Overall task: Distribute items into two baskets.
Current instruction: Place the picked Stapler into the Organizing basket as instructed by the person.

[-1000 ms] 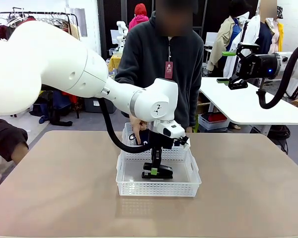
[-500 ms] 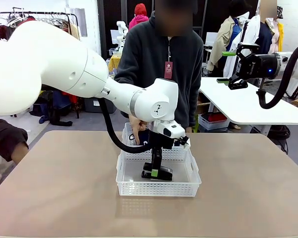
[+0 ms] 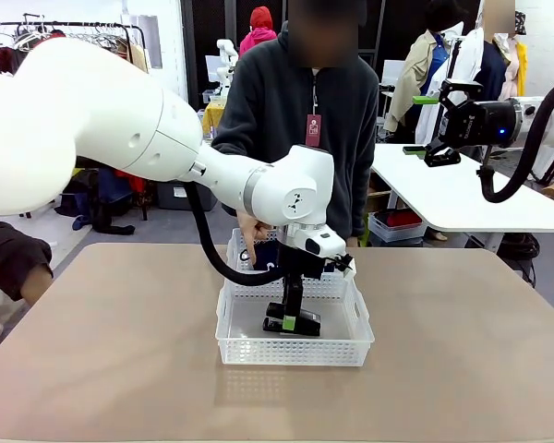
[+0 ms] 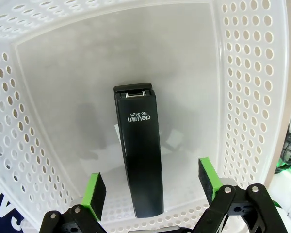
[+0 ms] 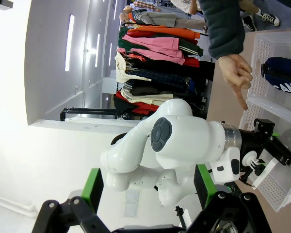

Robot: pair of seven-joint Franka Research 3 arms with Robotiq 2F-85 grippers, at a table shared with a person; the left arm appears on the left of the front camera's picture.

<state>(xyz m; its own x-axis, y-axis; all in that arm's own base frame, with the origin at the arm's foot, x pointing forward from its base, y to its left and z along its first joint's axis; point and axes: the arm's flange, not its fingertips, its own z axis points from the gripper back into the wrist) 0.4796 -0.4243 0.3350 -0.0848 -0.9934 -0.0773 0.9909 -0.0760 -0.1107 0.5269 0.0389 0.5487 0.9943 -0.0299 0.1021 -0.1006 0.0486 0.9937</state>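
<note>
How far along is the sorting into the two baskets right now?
Nearly done, by the look of it. The stapler lies on the floor of the near basket, and the left tool stands open around it. The navy pouch sits in the far basket. Left: lifting the left tool clear. The right tool is open, raised away from the table.

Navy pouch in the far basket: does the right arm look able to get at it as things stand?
Probably not directly. The right gripper is raised off to the side, the left arm hangs over the near basket before the pouch, and the person's hand points there.
</note>
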